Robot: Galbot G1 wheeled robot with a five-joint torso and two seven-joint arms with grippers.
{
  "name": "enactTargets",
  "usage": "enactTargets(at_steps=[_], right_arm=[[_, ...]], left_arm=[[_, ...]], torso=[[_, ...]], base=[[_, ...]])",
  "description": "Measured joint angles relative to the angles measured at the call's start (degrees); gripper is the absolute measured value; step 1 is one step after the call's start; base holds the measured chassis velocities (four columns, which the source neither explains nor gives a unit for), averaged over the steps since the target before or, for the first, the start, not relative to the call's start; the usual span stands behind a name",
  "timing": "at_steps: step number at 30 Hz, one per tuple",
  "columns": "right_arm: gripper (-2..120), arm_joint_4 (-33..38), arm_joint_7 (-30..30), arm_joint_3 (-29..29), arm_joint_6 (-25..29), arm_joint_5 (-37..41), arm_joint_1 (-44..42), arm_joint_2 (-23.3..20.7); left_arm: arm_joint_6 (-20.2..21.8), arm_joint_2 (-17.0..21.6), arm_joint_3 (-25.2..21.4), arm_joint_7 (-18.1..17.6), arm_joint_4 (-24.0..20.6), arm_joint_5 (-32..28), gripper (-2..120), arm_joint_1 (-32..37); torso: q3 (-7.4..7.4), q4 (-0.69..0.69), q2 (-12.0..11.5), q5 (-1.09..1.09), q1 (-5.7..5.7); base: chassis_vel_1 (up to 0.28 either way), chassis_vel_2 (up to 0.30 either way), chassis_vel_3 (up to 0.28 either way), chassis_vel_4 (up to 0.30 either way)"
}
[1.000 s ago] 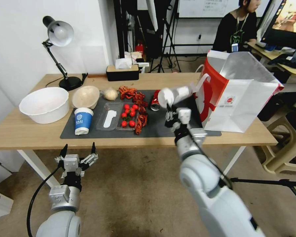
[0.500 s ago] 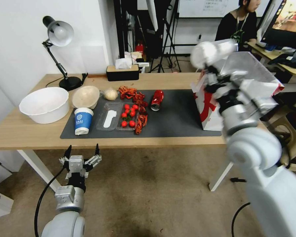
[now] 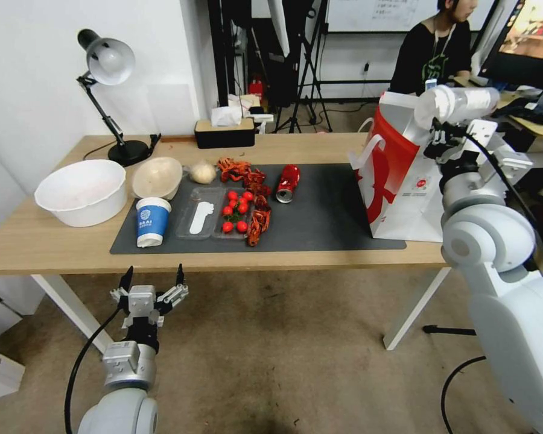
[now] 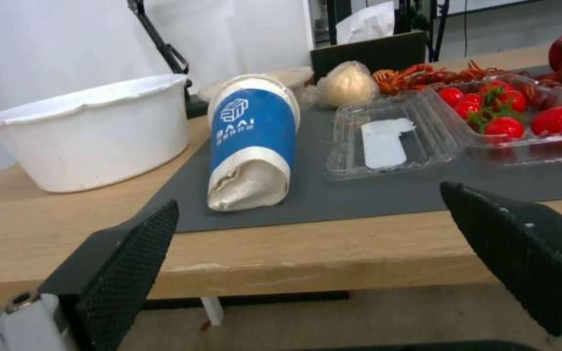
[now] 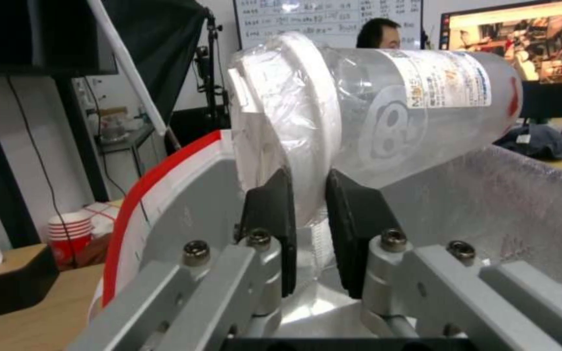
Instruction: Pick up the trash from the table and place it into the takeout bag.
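Right gripper [image 5: 307, 214] pinching the clear plastic cup [image 3: 458, 103] at its white lid [image 5: 288, 131], cup held sideways over the open top of the takeout bag [image 3: 404, 181]. The bag stands upright at the right end of the table [image 3: 54, 247], partly on the dark grey mat [image 3: 326, 223], red side panel facing the mat.

Left gripper [image 3: 151, 286] low in front of the table's near edge, just above tabletop height, fingers [image 4: 131, 248] spread wide, holding nothing.

Still on the mat: crushed red can [image 3: 288, 182] near the middle, blue paper cup [image 3: 152, 221] lying on its side at the left end, clear clamshell tray [image 3: 214, 217] with cherry tomatoes [image 3: 235, 211], red crayfish shells [image 3: 247, 181] behind and beside the tray, pale wrapped ball [image 3: 203, 172] at the back edge. Shallow beige bowl [image 3: 157, 177] tilted at the mat's back left corner. White plastic tub [image 3: 81, 191] off the mat on bare light wood, further left.

Back of table: black desk lamp [image 3: 108, 66] at left, black tissue box [image 3: 224, 132] centre. White wall on the left, tripods and dark stands behind, brownish worn carpet floor [image 3: 271, 349].
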Motion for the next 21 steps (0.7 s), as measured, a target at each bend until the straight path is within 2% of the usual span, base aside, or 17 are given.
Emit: enactTargets(at_steps=[2,3,8,11,13,14,16,17,18,21], right_arm=[[20,0.0,0.1,-0.2,-0.1,0.0,0.0,0.2],[27,0.0,0.1,-0.2,-0.1,0.0,0.0,0.3],[35,0.0,0.2,-0.2,-0.1,0.0,0.0,0.3],[50,0.0,0.2,-0.2,-0.2,0.0,0.0,0.3],[53,0.1,0.2,-0.1,-0.2,0.0,0.0,0.3],[60,0.1,0.2,-0.1,-0.2,0.0,0.0,0.3],[60,0.1,0.2,-0.1,-0.2,0.0,0.0,0.3],[73,0.3,0.3,0.0,-0.3,0.0,0.0,0.2],[73,0.3,0.3,0.0,-0.3,0.0,0.0,0.2],[86,0.6,0.3,0.1,-0.3,0.0,-0.1,0.1]], left_arm=[[0.0,0.0,0.0,0.0,0.1,0.0,100,0.0],[-0.1,0.0,0.0,0.0,0.2,0.0,100,-0.1],[-0.1,0.0,0.0,0.0,0.3,0.0,100,-0.1],[-0.1,0.0,0.0,0.0,0.3,0.0,100,-0.1],[-0.1,0.0,0.0,0.0,0.4,0.0,100,-0.1],[-0.1,0.0,0.1,0.0,0.4,0.0,100,-0.1],[-0.1,0.0,0.1,0.0,0.4,0.0,100,-0.1],[-0.1,0.0,0.1,0.0,0.4,0.0,100,-0.2],[-0.1,0.0,0.1,0.0,0.4,0.0,100,-0.2],[-0.1,0.0,0.1,0.0,0.5,0.0,100,-0.3]], torso=[[0.00,0.00,0.0,-0.01,0.00],[0.00,0.00,0.0,-0.01,0.00],[0.00,0.00,0.0,-0.01,0.00],[0.00,0.00,0.0,-0.01,0.00],[0.00,0.00,0.0,-0.01,0.00],[0.00,0.00,0.0,-0.01,0.00],[0.00,0.00,0.0,0.00,0.00],[0.00,0.00,0.0,0.00,0.00],[0.00,0.00,0.0,0.00,0.00],[0.00,-0.01,0.0,0.00,0.00]], base=[[0.000,0.000,0.000,0.000],[0.000,0.000,0.000,0.000],[0.000,0.000,0.000,0.000],[0.000,0.000,0.000,0.000],[0.000,0.000,0.000,0.000],[0.000,0.000,0.000,0.000],[0.000,0.000,0.000,0.000],[0.000,0.000,0.000,0.000],[0.000,0.000,0.000,0.000],[0.000,0.000,0.000,0.000]])
